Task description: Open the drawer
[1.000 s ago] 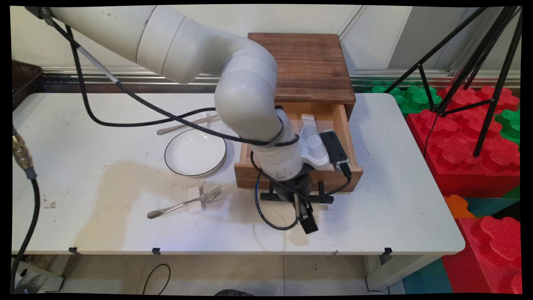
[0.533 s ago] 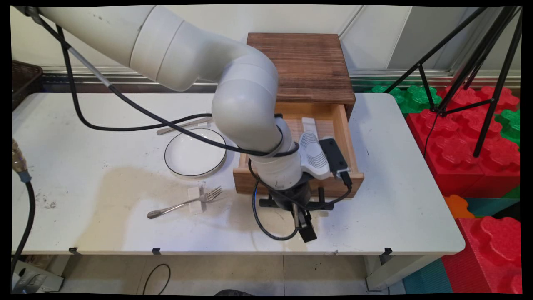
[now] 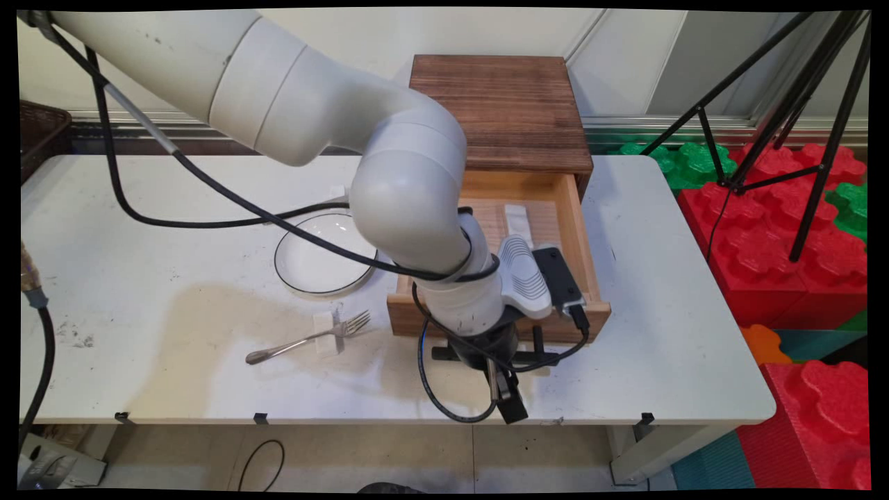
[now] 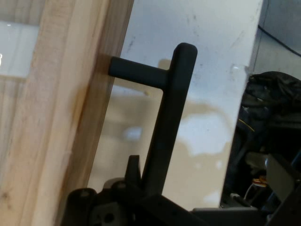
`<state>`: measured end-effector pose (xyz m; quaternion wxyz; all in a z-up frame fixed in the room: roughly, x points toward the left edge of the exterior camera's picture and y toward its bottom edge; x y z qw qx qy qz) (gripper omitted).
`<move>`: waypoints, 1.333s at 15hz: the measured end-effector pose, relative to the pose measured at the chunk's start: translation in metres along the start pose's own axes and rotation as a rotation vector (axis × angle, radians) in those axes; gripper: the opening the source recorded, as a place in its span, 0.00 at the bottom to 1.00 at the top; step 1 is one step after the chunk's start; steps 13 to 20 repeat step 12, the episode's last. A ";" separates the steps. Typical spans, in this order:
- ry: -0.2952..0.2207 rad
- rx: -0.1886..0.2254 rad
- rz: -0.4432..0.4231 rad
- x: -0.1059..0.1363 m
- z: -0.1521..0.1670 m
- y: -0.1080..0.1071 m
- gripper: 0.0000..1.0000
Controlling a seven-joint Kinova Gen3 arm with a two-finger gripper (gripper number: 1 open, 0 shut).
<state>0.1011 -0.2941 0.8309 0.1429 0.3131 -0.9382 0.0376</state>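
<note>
Fingers [image 4: 133, 165] of the gripper [image 3: 487, 353] look clamped on the black handle [image 4: 171, 103], with the bar running between them. That handle sits at lower centre of the main view, on the front of the drawer [image 3: 592, 250], which stands pulled out from the dark-topped box [image 3: 500, 104] and shows a white strip [image 3: 517, 221] inside. Left of it on the stained white table [image 3: 173, 208] lie a plate [image 3: 312, 267] and a fork [image 3: 305, 339]. Red blocks [image 3: 785, 229] and a tripod [image 3: 819, 104] fill the right.

Black drawer handle [image 4: 167, 122] (T-shaped), pale wooden drawer front [image 4: 61, 117], white table [image 4: 211, 61]
</note>
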 end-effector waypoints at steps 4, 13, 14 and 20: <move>-0.005 -0.008 -0.001 -0.001 0.000 0.008 1.00; -0.012 -0.018 -0.002 -0.003 -0.001 0.020 1.00; -0.012 -0.018 -0.002 -0.003 -0.001 0.020 1.00; -0.012 -0.018 -0.002 -0.003 -0.001 0.020 1.00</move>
